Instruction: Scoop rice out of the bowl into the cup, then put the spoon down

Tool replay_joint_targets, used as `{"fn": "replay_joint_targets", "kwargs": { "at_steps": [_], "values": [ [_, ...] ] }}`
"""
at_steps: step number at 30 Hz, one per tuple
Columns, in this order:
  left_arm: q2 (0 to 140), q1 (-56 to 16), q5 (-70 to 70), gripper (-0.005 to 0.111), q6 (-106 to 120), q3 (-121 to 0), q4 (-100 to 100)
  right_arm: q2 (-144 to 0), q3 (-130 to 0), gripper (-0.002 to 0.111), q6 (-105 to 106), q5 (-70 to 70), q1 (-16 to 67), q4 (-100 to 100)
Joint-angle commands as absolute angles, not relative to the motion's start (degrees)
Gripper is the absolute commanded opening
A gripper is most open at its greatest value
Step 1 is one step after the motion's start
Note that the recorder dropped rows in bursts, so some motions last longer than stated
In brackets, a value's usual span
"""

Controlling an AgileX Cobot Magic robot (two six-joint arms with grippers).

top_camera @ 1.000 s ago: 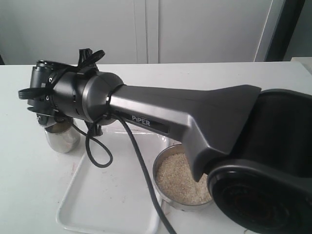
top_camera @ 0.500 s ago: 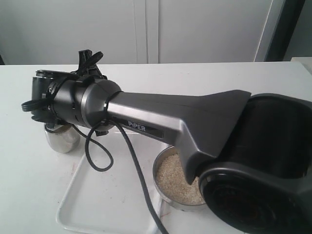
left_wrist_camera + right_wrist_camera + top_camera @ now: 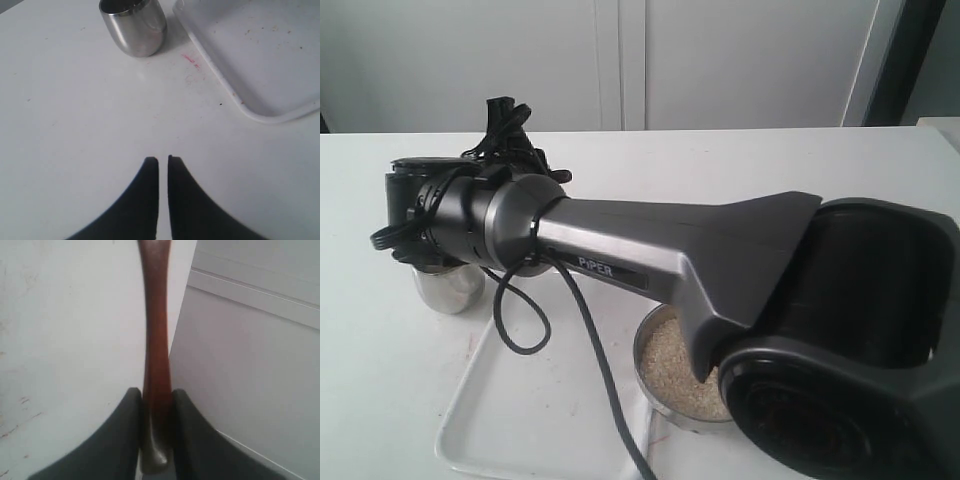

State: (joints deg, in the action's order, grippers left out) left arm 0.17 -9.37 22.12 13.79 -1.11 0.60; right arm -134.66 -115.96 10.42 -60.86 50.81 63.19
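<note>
Exterior view: the right arm point(image 3: 650, 240) reaches from the near right corner of the table point(image 3: 370, 350) across to its left side. Its wrist hangs right over the cup point(image 3: 448, 288) and covers the cup's mouth. The gripper itself is hidden behind the wrist here. A black cable point(image 3: 525, 330) loops down from the arm. The cup stands on the bare tabletop just off the far left corner of a white tray point(image 3: 540, 400), which runs down toward the table's near edge. The bowl point(image 3: 650, 398) sits by the tray's right edge, close to the table's near edge, with rice point(image 3: 670, 365) filling it (part of it is masked by the arm).

Left wrist view: the left gripper point(image 3: 163, 159) hovers over bare table with its fingers drawn together to a thin slit and nothing between them. Ahead of it stands the cup point(image 3: 134, 25), upright, beside a corner of the tray point(image 3: 235, 97). A faint pink smear point(image 3: 190, 60) marks the table between cup and tray. I cannot tell what the cup holds.

Right wrist view: the right gripper point(image 3: 156, 391) is clamped on the slim handle of the spoon point(image 3: 154, 315), one finger on each side. The handle runs straight out from the fingers and leaves the frame before its oval end shows.
</note>
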Motion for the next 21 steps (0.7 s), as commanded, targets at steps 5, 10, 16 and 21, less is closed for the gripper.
{"fn": "replay_joint_targets", "kwargs": {
  "at_steps": [5,10,16,21],
  "values": [
    [0.00,-9.38,24.00,0.014,13.47,-0.58,0.51,-134.07,-113.51,0.000,9.83,-62.04,52.11,65.10],
    [0.00,-9.38,24.00,0.014,13.47,-0.58,0.51,-134.07,-112.31,0.000,5.01,-63.33,52.58,67.83],
    [0.00,-9.38,24.00,0.014,13.47,-0.58,0.51,-134.07,-112.31,0.000,3.12,-64.30,53.24,69.61],
    [0.00,-9.38,24.00,0.014,13.47,-0.58,0.51,-134.07,-111.81,0.000,3.12,-64.92,53.69,70.06]
  ]
}}
